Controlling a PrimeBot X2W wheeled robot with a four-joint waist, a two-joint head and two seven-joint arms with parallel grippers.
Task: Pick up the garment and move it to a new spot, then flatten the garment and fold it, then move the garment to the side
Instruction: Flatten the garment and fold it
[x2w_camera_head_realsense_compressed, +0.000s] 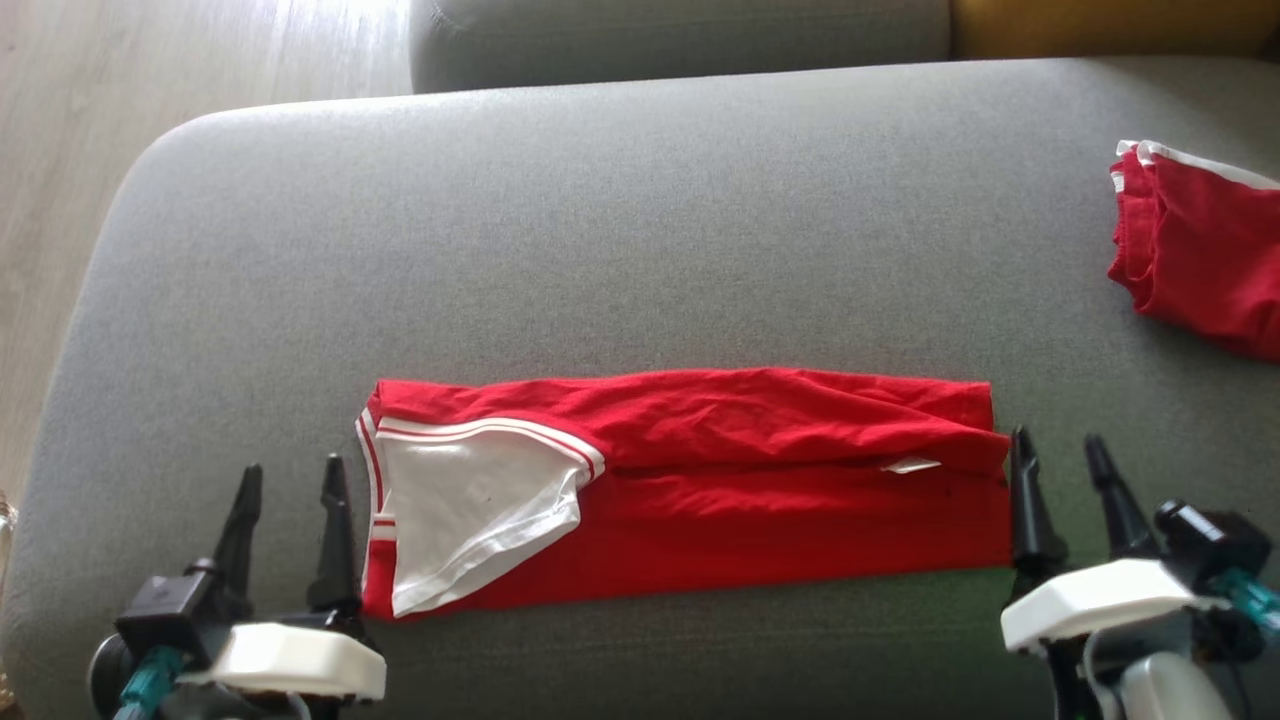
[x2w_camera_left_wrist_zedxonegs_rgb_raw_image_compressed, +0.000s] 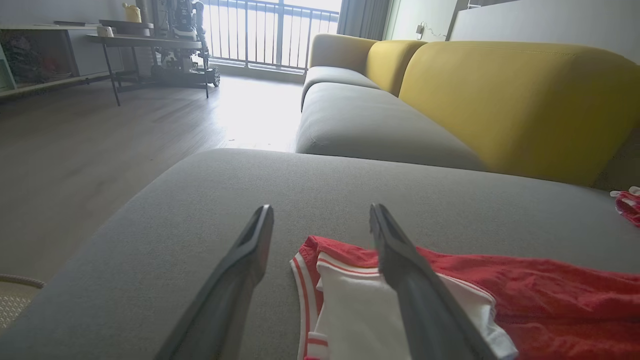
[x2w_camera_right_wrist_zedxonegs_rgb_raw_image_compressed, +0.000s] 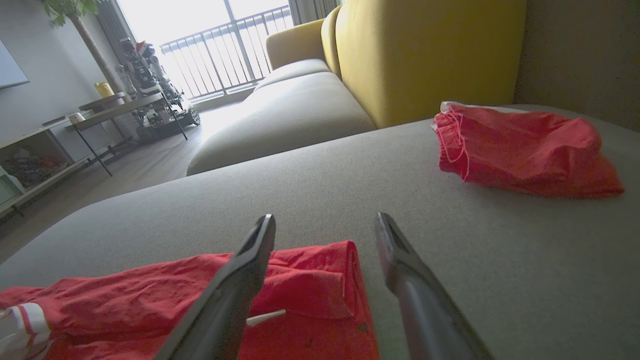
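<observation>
Garment (x2w_camera_head_realsense_compressed: 760, 480) folded; second red garment (x2w_camera_head_realsense_compressed: 1200, 260) well apart.

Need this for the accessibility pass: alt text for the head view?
A red-and-white shirt, folded into a long strip, lies on a grey sofa cushion. The open left claw and open right claw flank its two ends. A second red garment sits at the far right edge.

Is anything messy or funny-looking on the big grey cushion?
A little. The red garment is folded into a long strip, but its top layer is wrinkled and a small white tag pokes out near the right end. A second red garment lies bunched at the right edge of the cushion.
</observation>
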